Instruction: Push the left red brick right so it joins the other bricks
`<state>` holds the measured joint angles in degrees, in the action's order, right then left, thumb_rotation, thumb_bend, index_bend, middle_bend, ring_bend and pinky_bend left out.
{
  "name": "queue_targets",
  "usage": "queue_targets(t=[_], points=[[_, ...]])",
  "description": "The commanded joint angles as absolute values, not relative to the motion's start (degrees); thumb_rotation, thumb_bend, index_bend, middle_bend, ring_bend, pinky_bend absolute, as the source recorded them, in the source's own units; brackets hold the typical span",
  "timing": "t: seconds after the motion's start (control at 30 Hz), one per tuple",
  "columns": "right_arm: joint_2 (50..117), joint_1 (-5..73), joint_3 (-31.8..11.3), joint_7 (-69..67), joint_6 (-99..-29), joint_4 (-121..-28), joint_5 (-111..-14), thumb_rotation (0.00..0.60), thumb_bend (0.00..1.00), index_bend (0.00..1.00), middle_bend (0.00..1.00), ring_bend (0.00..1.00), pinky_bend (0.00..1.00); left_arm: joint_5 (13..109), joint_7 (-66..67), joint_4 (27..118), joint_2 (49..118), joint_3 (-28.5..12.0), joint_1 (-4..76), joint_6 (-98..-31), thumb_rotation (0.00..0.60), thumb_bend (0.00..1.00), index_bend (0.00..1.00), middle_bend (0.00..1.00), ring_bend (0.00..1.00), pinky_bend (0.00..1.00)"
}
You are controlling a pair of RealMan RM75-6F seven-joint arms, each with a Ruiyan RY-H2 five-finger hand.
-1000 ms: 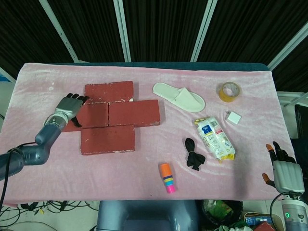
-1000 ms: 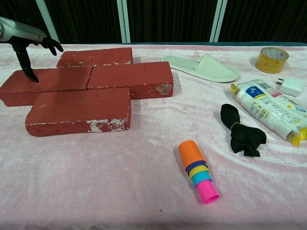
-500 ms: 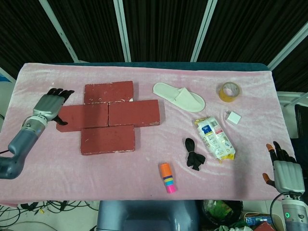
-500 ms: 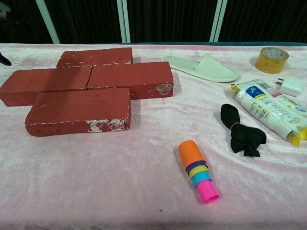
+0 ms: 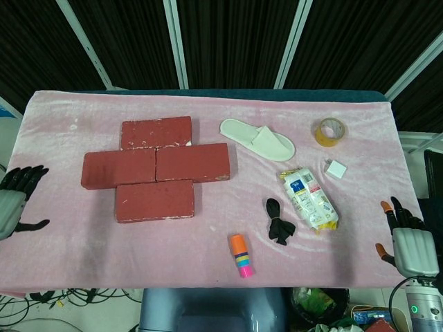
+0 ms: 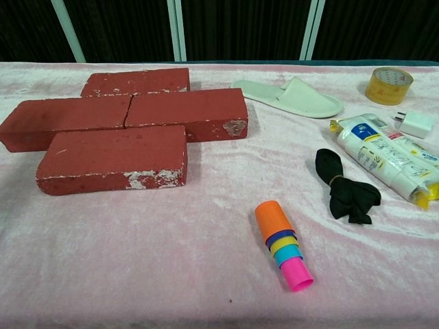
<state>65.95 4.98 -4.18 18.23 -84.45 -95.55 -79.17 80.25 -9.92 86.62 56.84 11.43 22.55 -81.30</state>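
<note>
Four red bricks are packed together on the pink bench, so the push looks done.

The left red brick (image 5: 118, 169) is seen touching the middle brick (image 5: 192, 162) end to end, with the back brick (image 5: 156, 132) and front brick (image 5: 154, 200) snug against them, so no gap is left to close. The left hand (image 5: 12, 202) is held off the bench's (image 5: 208, 256) left edge, well apart from the bricks, fingers spread and nothing gripped. The right hand (image 5: 408, 242) is held up at the right edge, fingers apart and empty, likely because it is not needed. A white slipper (image 5: 257, 139) lies near the bricks.
</note>
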Motion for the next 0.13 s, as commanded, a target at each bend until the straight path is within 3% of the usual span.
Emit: queue_targets(t=[0.03,0.13], points=[[66.2,4.9,-4.1,17.9,-84.8,-94.8,-79.9,0.600,0.16,0.12,0.02,0.15,0.24,84.2,-12.2,85.2,57.9,13.7,17.2,-85.8,0.600,0.03,0.00,0.04,0.00,0.00],[66.2,4.9,-4.0,17.9,-84.5,-94.9,-79.8,0.600,0.16,0.12,0.02,0.15,0.24,84.7,-11.9,84.3,58.5,13.4,15.0,-87.2,0.600,0.03,0.00,0.04,0.00,0.00]])
